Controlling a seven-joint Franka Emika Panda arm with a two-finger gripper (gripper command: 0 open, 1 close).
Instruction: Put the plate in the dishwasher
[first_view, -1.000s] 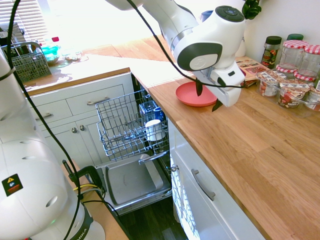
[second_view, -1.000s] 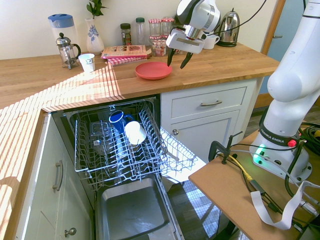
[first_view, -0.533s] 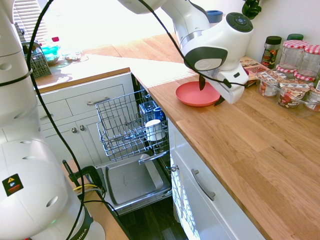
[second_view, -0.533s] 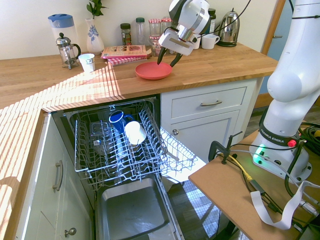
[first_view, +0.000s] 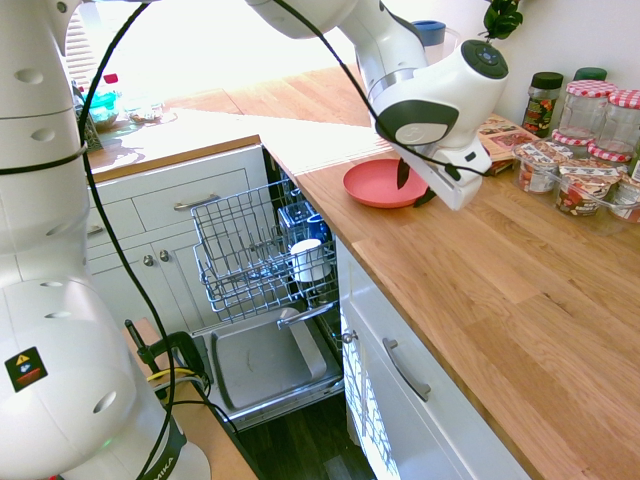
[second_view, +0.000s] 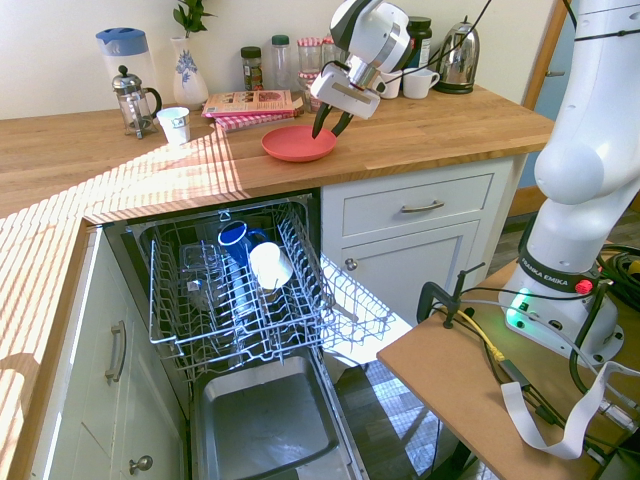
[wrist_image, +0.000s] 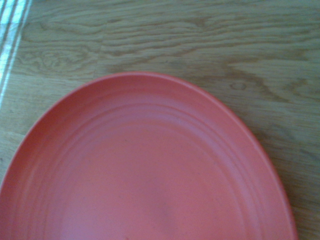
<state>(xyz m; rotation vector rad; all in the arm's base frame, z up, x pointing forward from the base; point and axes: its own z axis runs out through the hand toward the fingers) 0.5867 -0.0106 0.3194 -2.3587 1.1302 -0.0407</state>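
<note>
Near the upper middle of the second exterior view, the gripper (second_view: 327, 124) hangs tilted downward over the right edge of the plate (second_view: 296, 143), which lies flat on the wooden counter (second_view: 120, 160) just above the open dishwasher (second_view: 235, 290). Its two dark fingers stand apart, one over the plate's rim and one just outside it, so the rim lies between them; they are parted and not yet clamped on anything that I can make out. In the first exterior view the plate (first_view: 380, 184) sits at centre frame, with the gripper (first_view: 412, 186) at its right rim, toward the jars (first_view: 595, 150). The wrist view shows the plate (wrist_image: 145, 170) filling the lower frame, wood grain beyond it. Being round, the plate has no long axis; what matters, I judge, is that the fingers straddle the near rim squarely before closing. The pulled-out rack (second_view: 225, 300) waits below, at lower left.
</note>
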